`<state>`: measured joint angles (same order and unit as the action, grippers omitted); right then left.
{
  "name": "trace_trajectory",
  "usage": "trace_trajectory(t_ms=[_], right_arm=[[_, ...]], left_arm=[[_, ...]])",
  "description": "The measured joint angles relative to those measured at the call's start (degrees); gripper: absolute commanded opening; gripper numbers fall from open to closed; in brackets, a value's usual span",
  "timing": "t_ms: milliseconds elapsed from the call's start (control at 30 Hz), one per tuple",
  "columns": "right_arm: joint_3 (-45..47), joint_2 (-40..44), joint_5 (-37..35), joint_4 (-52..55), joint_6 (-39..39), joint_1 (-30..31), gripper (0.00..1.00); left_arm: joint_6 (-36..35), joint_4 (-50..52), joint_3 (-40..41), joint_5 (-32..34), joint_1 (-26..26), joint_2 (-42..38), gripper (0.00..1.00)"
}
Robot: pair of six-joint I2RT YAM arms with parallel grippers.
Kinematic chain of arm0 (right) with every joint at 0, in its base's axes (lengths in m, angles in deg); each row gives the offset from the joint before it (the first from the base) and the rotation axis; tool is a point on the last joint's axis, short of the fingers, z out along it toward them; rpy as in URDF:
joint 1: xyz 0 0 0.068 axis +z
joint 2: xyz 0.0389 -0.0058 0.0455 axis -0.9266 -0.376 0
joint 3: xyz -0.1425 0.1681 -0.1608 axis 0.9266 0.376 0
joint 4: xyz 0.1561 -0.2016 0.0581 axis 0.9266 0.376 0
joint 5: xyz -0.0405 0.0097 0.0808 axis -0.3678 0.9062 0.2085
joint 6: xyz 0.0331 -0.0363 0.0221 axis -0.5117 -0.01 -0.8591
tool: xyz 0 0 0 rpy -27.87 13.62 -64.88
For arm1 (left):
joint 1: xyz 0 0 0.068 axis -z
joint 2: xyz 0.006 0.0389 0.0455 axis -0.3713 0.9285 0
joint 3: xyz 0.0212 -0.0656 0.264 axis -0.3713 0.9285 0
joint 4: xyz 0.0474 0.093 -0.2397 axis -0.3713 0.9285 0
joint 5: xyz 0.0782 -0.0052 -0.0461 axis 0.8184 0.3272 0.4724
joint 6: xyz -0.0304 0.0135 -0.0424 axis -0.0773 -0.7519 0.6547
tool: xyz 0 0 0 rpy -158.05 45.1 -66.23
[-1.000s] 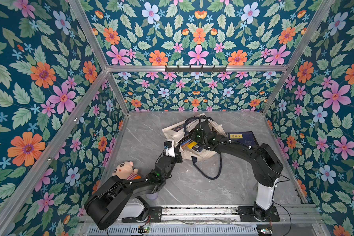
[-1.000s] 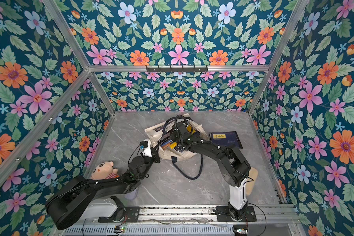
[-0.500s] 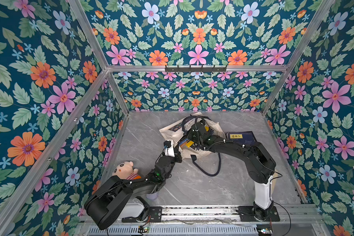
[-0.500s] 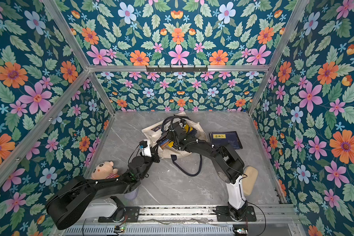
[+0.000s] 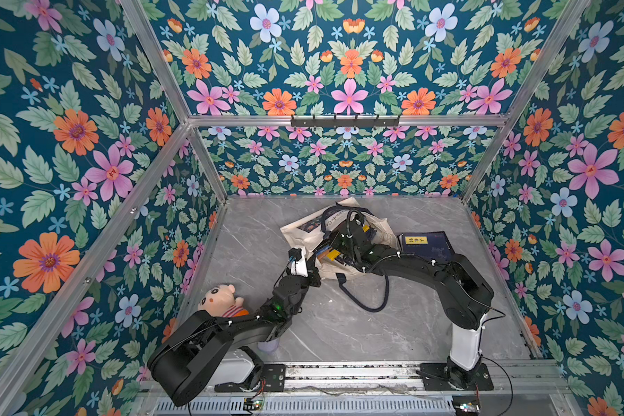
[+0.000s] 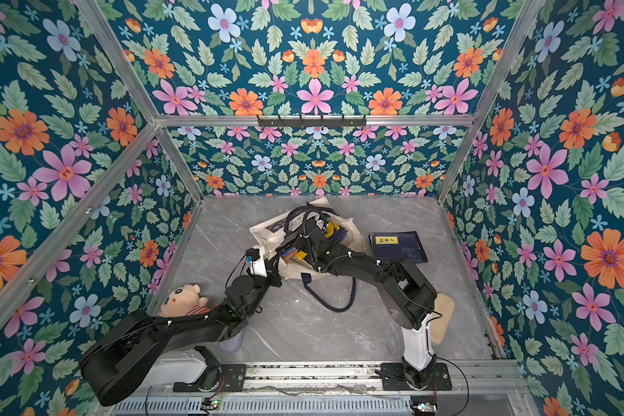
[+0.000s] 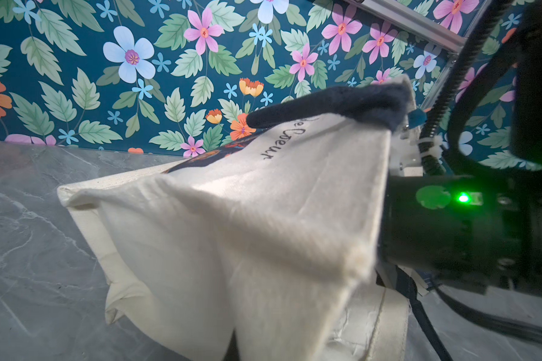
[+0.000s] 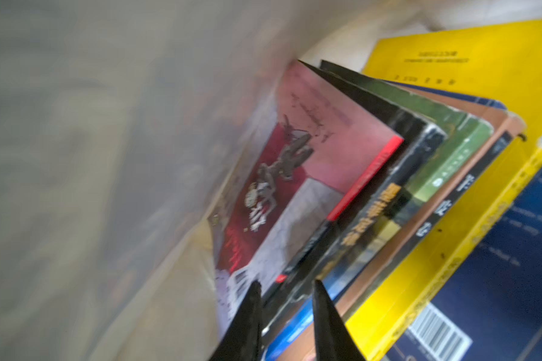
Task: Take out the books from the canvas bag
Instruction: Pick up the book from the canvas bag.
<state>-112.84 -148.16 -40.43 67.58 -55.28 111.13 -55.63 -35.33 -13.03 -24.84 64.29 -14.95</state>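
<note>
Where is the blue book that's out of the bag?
In both top views, the navy book lies flat on the table, just right of the canvas bag.

Up close, the canvas bag (image 8: 107, 156) is a blur, and the books (image 8: 373, 187) have titles too fuzzy to read. The right gripper (image 8: 287, 283) runs off the view's edge. The left arm (image 5: 238, 327) hides part of the plush doll (image 5: 218, 295).

books (image 8: 388, 187) stand fanned inside the slumped canvas bag (image 5: 301, 234).
</note>
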Motion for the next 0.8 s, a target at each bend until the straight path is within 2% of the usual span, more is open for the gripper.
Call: trace_trajectory(t_ms=[300, 667, 767, 800], right_arm=[[0.57, -2.84, 1.95, -2.69, -2.91, 0.09, 0.28], [0.46, -5.57, 1.01, -9.18, -3.96, 0.15, 0.27], [-0.24, -6.67, 0.85, -10.56, -3.98, 0.15, 0.26], [-0.46, -7.04, 0.87, -11.08, -3.98, 0.15, 0.23]], left_arm=[[-0.02, 0.0, 0.0, 0.02, 0.0, 0.24, 0.0], [-0.02, 0.0, -0.02, 0.92, -0.02, 0.35, 0.0], [0.0, 0.0, -0.02, 0.96, -0.04, 0.48, 0.0], [0.0, 0.0, -0.02, 0.96, -0.07, 0.5, 0.0]])
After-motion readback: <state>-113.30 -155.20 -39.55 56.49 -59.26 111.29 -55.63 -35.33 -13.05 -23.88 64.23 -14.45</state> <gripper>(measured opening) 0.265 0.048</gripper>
